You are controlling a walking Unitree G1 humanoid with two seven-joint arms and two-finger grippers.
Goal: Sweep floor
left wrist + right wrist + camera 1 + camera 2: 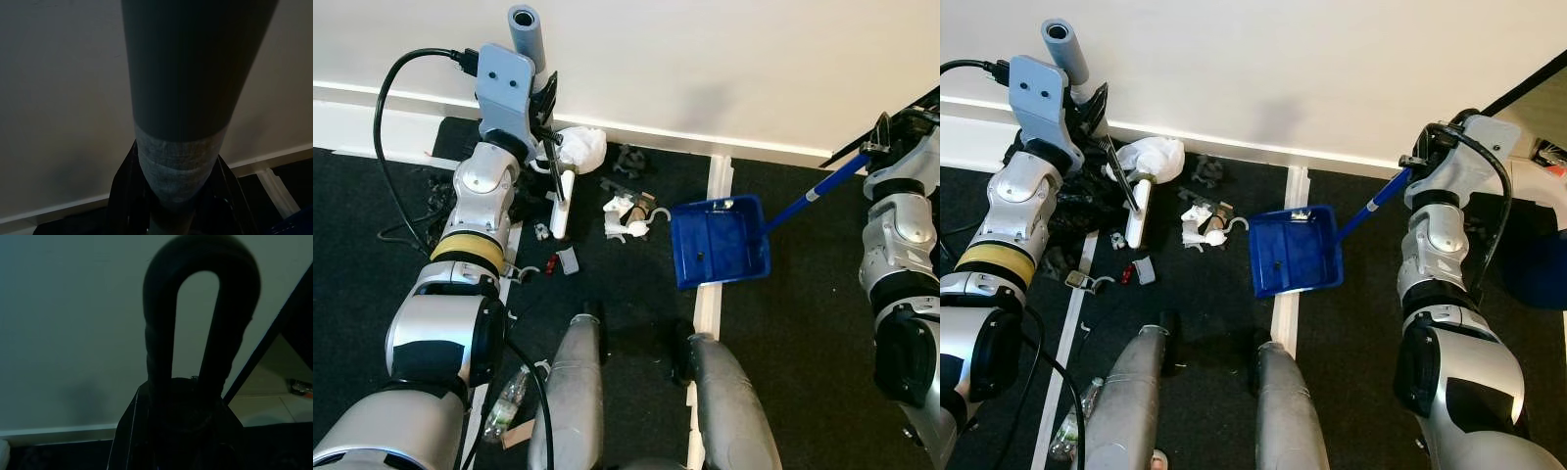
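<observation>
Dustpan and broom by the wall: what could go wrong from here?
1. The blue dustpan sits apart from the litter pile, so a stroke could scatter bits short of it.
2. Its near corner lies over the white floor strip; small pieces may slide under.
3. The broom head stands beside crumpled white paper, which may ride along the wall.

room: dark carpet (803, 323), skirting board (372, 122).

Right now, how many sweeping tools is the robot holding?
2: a grey-handled broom in the left gripper, left by the wall; a blue plastic dustpan on the dark carpet, held by the right gripper.
</observation>
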